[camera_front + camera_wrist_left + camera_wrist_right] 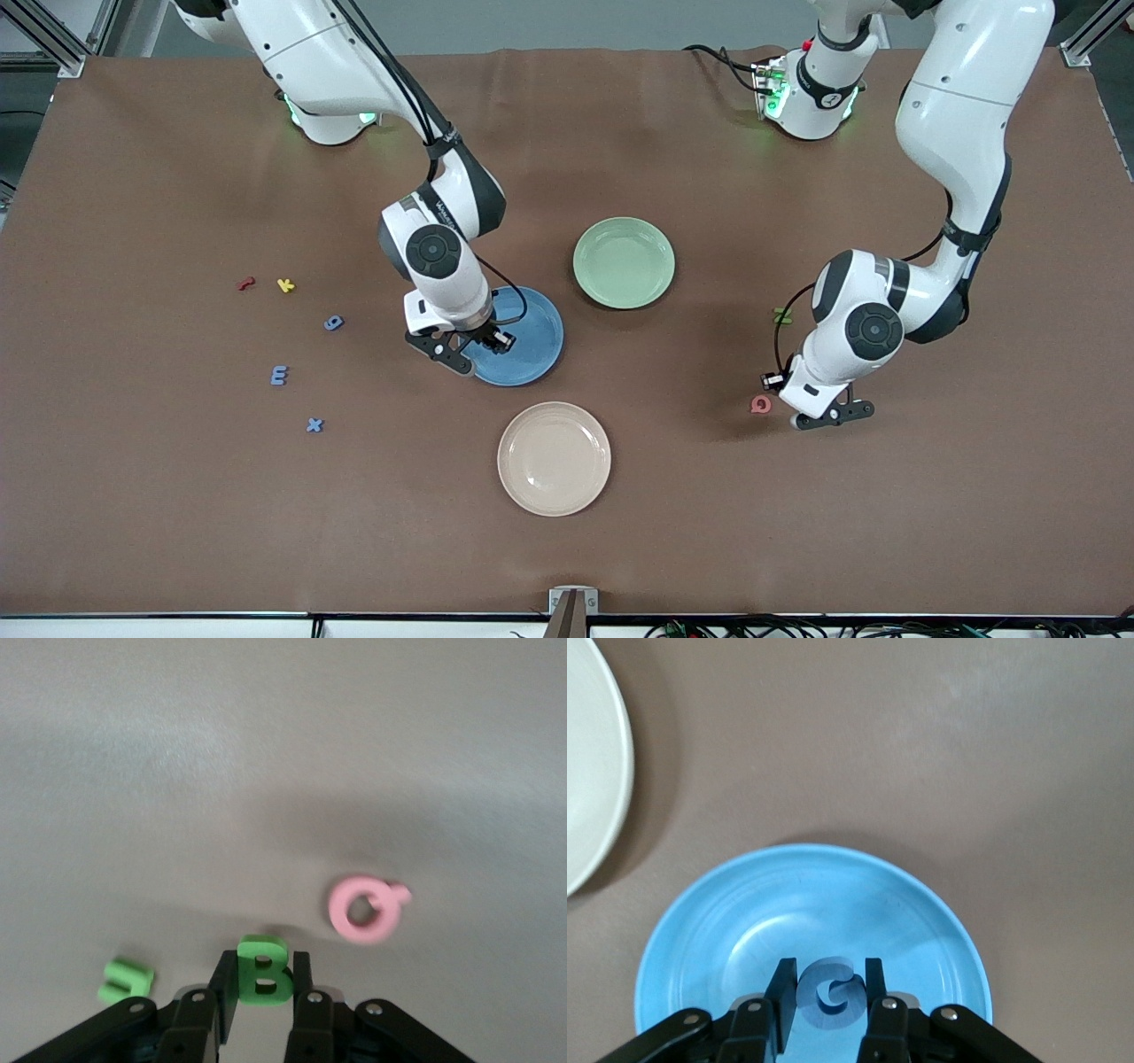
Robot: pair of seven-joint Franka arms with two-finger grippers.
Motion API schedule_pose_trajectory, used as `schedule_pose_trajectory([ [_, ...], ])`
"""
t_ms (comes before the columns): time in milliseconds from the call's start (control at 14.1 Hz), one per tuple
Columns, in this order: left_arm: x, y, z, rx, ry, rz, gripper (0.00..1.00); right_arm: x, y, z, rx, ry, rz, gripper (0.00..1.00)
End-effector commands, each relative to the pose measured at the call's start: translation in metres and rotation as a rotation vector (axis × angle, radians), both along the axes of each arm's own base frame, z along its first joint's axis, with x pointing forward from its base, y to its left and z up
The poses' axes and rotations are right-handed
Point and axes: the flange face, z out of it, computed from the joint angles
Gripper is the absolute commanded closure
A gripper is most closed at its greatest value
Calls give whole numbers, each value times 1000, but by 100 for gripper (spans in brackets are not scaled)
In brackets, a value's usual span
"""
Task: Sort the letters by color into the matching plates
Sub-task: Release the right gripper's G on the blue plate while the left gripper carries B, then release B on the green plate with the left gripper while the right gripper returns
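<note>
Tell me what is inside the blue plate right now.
Over the blue plate the right claw grips a blue letter. The bowl otherwise looks bare; the part under the claw is covered.

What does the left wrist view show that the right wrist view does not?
Only the left wrist view: the left pincer shut on a green B, a green letter and a pink Q on the table. Only the right wrist view: the right pincer holding a blue G over the blue plate, beside the beige plate. Both show the brown tabletop.
</note>
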Motion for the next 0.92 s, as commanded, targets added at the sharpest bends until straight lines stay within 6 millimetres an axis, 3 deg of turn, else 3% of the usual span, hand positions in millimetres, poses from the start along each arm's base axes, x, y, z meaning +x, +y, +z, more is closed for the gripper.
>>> schedule_pose_trajectory([
  [0,-19,-23,49,30,37,0,79,-2,-3,1,-4,-7,-20,97],
  [71,-26,-38,63,29,44,-5,79,0,-5,1,-5,-7,-24,78],
  [142,-35,-54,72,31,56,-2,79,3,-8,2,-3,-11,-30,12],
  [213,-45,-72,82,28,63,10,79,4,-7,3,-3,-13,-29,0],
  [496,-97,-152,106,8,68,50,79,12,-9,12,1,-24,-10,0],
  [567,-111,-168,108,8,72,55,79,21,-18,16,2,-33,-1,0],
  [851,-165,-222,103,-4,96,35,79,63,-109,15,-29,2,193,0],
])
